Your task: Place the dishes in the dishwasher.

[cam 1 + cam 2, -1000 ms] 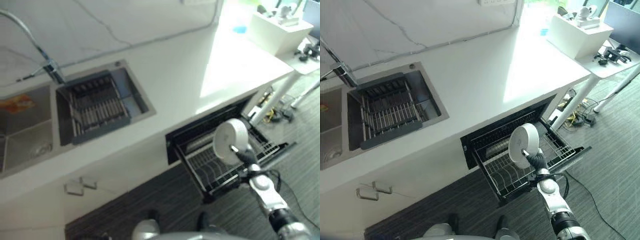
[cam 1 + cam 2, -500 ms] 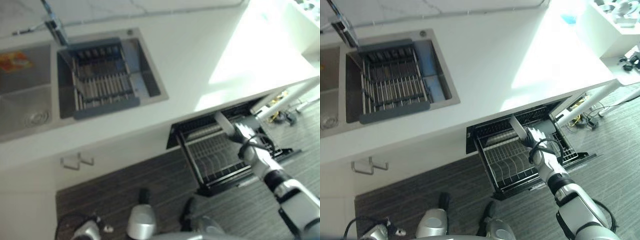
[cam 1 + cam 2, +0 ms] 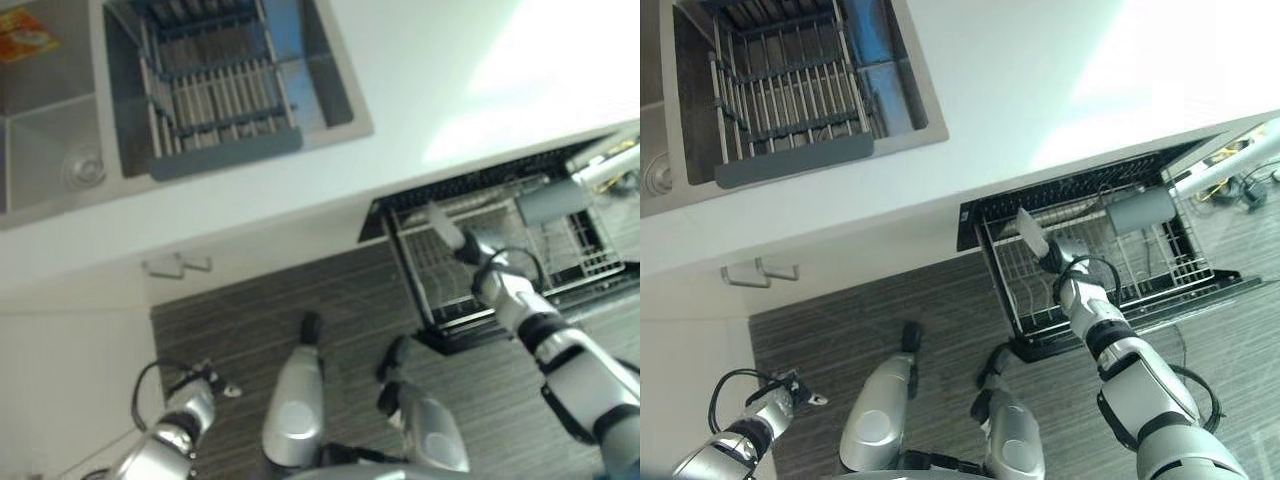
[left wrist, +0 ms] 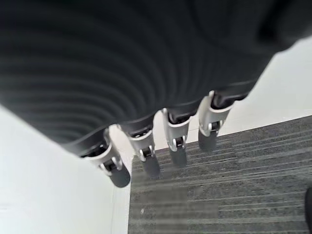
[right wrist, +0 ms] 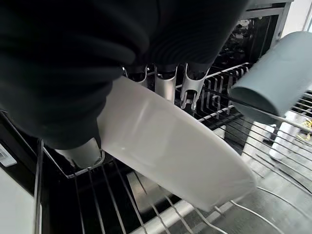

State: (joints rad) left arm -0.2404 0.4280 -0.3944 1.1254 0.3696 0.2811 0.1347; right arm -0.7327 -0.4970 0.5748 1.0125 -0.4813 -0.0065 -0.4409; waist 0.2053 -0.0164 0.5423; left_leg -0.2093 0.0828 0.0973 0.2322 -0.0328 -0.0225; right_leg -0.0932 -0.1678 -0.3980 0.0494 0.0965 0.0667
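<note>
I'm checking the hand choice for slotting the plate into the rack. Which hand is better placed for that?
The right hand: its fingers are curled round the white plate, right over the pulled-out dishwasher rack. The left hand hangs low over the floor, far from the rack and holding nothing.

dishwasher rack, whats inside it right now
Inside the pulled-out black wire dishwasher rack lies a grey cylindrical cup on its side. The right hand holds a white round plate over the wires. The plate covers the tines beneath.
</note>
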